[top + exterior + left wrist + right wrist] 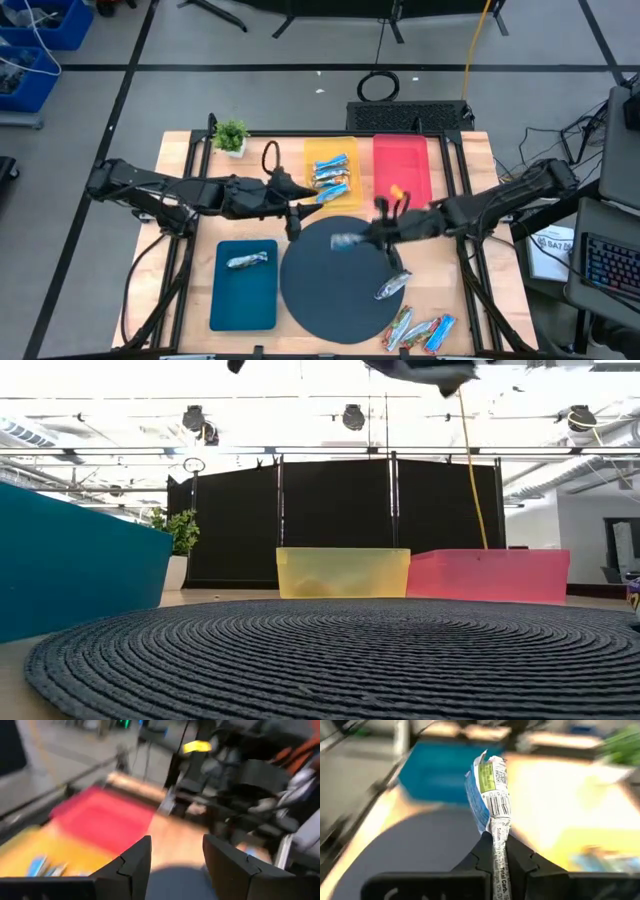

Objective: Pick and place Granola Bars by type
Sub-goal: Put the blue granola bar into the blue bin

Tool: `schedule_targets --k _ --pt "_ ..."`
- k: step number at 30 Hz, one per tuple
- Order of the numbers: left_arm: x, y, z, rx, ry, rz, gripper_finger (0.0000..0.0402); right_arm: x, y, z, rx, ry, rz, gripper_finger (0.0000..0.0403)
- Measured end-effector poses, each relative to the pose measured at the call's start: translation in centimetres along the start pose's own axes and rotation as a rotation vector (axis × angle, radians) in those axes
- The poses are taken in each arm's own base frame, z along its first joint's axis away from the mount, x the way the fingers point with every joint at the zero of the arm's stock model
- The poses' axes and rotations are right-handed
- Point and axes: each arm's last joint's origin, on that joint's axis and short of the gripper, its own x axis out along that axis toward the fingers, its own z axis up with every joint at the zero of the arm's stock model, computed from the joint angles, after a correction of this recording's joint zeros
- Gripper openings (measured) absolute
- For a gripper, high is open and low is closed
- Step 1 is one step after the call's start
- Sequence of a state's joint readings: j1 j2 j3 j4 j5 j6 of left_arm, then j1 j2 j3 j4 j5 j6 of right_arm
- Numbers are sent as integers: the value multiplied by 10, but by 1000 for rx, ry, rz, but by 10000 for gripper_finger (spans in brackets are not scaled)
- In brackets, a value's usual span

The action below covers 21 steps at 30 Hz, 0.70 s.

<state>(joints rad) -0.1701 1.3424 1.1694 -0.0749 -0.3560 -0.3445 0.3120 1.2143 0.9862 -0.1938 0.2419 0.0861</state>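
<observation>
My right gripper [362, 238] hangs over the round dark mat [320, 300], shut on a blue-and-white foil granola bar [492, 790], which shows as a pale blue blur [346, 241] in the high view. My left gripper [172, 865] is open and holds nothing; it hovers by the mat's far edge, next to the yellow tray [312, 152]. Several blue bars [331, 176] lie in the yellow tray. One silvery bar [248, 260] lies in the teal tray. Another silvery bar [393, 287] rests on the mat's right edge. Several more bars [418, 330] lie on the table at the near right. My right gripper pinches the bar between its two fingers, with part of the wrapper running back between them. The rest of the wrapper sticks straight out past the fingertips [485, 851]. The bar is lifted clear of the mat.
The red tray [412, 150] stands right of the yellow one, with a small orange-yellow thing [397, 190] over its near part. The teal tray [240, 305] sits left of the mat. A small potted plant [232, 135] stands at the far left corner. The two grippers are close together.
</observation>
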Motion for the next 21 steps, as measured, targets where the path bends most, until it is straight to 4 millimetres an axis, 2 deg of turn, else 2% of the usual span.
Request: schedule_targets --k 3,6,10,13,16,21 --pt "5 1 -3 -1 -134 -89 182 -9 -14 18 44 -91 -80 12" --pt "6 3 -12 5 -202 -154 182 -16 -23 27 69 -152 -102 12" --pt "9 10 -32 18 -178 -158 182 -25 -27 39 96 -262 -102 11" --pt "10 10 -39 6 -170 -224 182 -28 -29 46 104 -330 -104 11" --pt "15 7 -42 1 -187 -252 182 -22 -31 46 108 -336 -68 11" --pt "17 3 -33 8 -305 -280 182 -6 -34 44 122 -316 -60 10"
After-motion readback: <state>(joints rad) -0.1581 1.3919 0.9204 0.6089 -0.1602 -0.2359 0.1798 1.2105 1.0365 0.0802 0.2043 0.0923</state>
